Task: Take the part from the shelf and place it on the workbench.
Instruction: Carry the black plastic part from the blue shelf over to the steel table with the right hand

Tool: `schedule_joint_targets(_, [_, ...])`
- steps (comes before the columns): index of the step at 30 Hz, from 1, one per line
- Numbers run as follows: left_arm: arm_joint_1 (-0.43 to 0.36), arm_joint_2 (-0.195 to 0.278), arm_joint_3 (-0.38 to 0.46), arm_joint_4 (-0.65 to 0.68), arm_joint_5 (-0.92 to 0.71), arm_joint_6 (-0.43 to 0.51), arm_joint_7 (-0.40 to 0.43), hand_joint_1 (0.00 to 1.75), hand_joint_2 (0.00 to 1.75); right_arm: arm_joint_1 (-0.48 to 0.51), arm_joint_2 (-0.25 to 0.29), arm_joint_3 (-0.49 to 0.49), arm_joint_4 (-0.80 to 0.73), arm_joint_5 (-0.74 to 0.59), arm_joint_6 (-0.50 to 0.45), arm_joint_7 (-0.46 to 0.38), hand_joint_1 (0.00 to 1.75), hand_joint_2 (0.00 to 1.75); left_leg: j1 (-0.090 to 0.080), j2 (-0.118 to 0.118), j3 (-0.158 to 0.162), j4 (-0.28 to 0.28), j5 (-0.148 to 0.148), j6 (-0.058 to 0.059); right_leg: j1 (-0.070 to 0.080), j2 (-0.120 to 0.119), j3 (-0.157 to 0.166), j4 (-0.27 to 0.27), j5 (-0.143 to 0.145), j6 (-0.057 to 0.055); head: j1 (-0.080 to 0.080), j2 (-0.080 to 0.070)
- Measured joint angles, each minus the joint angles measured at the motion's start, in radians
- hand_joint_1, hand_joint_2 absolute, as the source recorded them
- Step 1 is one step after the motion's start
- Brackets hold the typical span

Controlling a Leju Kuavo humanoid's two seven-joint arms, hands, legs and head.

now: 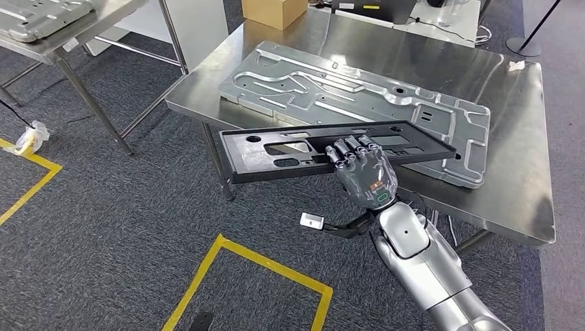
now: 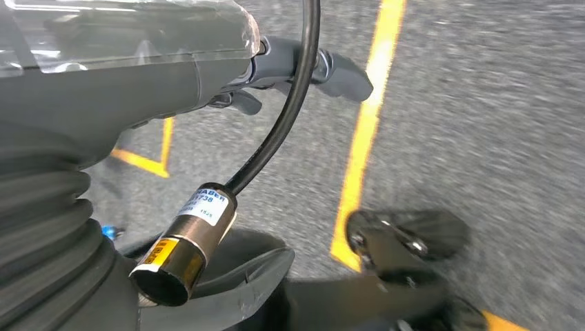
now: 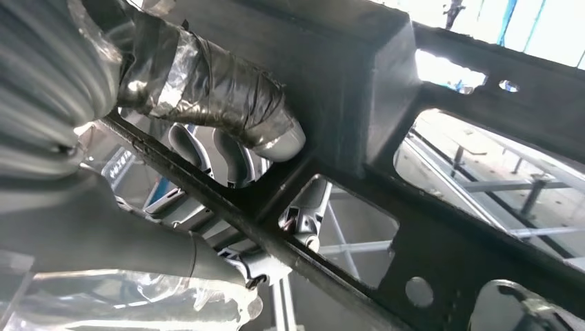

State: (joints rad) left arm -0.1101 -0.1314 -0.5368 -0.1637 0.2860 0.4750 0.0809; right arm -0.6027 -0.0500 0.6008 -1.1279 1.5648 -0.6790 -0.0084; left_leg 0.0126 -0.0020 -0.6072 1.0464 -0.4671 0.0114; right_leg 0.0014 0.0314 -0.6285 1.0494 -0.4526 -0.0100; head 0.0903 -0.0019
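A long flat black part with several cut-outs hangs level over the near edge of the steel workbench. My right hand grips its near long edge, fingers over the top and the taped thumb pressed against the underside of the black part. The part's right end lies above a large silver machined plate on the bench; its left end juts past the bench corner over the carpet. My left hand hangs over the floor with nothing in it, its fingers open.
A cardboard box and a laptop stand at the bench's far edge. Another steel table with a silver plate is at the back left. Yellow tape lines mark the grey carpet below.
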Motion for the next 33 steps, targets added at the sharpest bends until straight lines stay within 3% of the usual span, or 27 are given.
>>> schedule_joint_targets(2, [0.001,0.000,0.000,0.000,0.001,0.001,0.007,0.00,1.75,-0.003,0.000,0.005,0.000,0.000,0.000,0.002,1.75,1.75,-0.001,-0.003,0.000,-0.001,0.001,0.001,0.001,-0.002,0.003,-0.004,0.001,-0.006,0.000,0.000])
schedule_joint_targets(9, [0.001,0.000,0.000,0.000,0.001,0.003,0.015,0.00,1.75,-0.018,0.000,0.019,0.001,0.000,0.001,0.009,1.75,1.75,-0.002,-0.005,0.000,-0.001,0.001,0.006,0.000,-0.005,0.007,-0.011,0.004,-0.002,0.000,0.000])
schedule_joint_targets(13, [0.003,0.001,0.000,0.000,0.001,0.008,0.017,0.00,1.75,-0.030,0.002,0.036,0.004,0.000,0.004,0.014,1.75,1.75,-0.010,-0.006,-0.003,0.006,-0.001,0.020,-0.008,-0.006,0.010,-0.022,0.009,0.028,0.000,0.000])
schedule_joint_targets(16, [0.004,0.001,0.000,0.000,-0.001,0.006,0.015,0.00,1.75,-0.032,0.003,0.037,0.004,0.000,0.005,0.014,1.75,1.75,-0.003,-0.003,0.004,-0.010,0.005,0.033,-0.008,-0.010,0.007,-0.016,0.003,0.040,0.000,0.000])
schedule_joint_targets(18, [0.005,0.001,0.000,0.000,-0.002,0.003,0.014,0.00,1.75,-0.035,0.003,0.037,0.004,0.000,0.005,0.013,1.75,1.75,0.004,0.001,0.013,-0.025,0.010,0.041,-0.009,-0.017,-0.023,0.049,-0.035,0.044,0.001,0.000])
schedule_joint_targets(20, [0.006,0.001,0.000,0.000,-0.002,0.000,0.014,0.00,1.75,-0.036,0.003,0.037,0.006,0.000,0.005,0.013,1.75,1.75,0.004,0.003,0.016,-0.027,0.010,0.042,-0.015,-0.021,-0.086,0.175,-0.091,0.048,0.001,0.000])
schedule_joint_targets(21, [0.007,0.001,0.000,0.000,-0.002,-0.001,0.014,0.00,1.75,-0.035,0.003,0.038,0.007,0.000,0.005,0.013,1.75,1.75,0.005,0.004,0.016,-0.027,0.009,0.040,-0.020,-0.022,-0.114,0.226,-0.105,0.051,0.001,0.000])
schedule_joint_targets(22, [0.009,0.001,0.000,0.000,-0.002,-0.002,0.014,0.00,1.75,-0.034,0.002,0.039,0.009,0.000,0.006,0.012,1.75,1.75,0.006,0.004,0.018,-0.026,0.007,0.037,-0.024,-0.023,-0.126,0.244,-0.100,0.054,0.001,0.000])
schedule_joint_targets(23, [0.011,0.001,0.000,0.000,-0.002,-0.003,0.014,0.00,1.75,-0.032,0.002,0.040,0.010,0.000,0.006,0.012,1.75,1.75,0.008,0.004,0.021,-0.026,0.004,0.033,-0.028,-0.025,-0.120,0.226,-0.077,0.056,0.001,0.000])
schedule_joint_targets(25, [0.014,0.001,0.000,0.000,-0.002,-0.004,0.014,0.00,1.75,-0.032,0.002,0.040,0.012,0.000,0.007,0.013,1.75,1.75,0.013,0.003,0.030,-0.023,-0.006,0.020,-0.035,-0.033,-0.061,0.102,-0.010,0.063,0.001,0.000])
schedule_joint_targets(27, [0.014,0.002,0.000,0.000,-0.002,-0.005,0.014,0.00,1.75,-0.033,0.002,0.042,0.013,0.000,0.007,0.013,1.75,1.75,0.012,0.003,0.033,-0.019,-0.015,0.003,-0.031,-0.038,-0.015,0.008,0.016,0.060,0.002,0.000])
schedule_joint_targets(31, [0.016,0.004,0.000,0.000,-0.002,-0.004,0.014,0.00,1.75,-0.031,0.002,0.044,0.015,0.000,0.008,0.012,1.75,1.75,0.013,0.006,0.041,-0.020,-0.027,-0.025,-0.024,-0.032,-0.003,-0.006,0.001,0.025,-0.001,0.000])
schedule_joint_targets(33, [0.015,0.004,0.000,0.000,-0.001,-0.004,0.012,0.00,1.75,-0.032,0.002,0.044,0.013,0.000,0.009,0.012,1.75,1.75,0.016,0.007,0.019,0.035,-0.056,-0.031,-0.023,-0.031,0.012,-0.011,-0.006,0.007,-0.004,0.000])
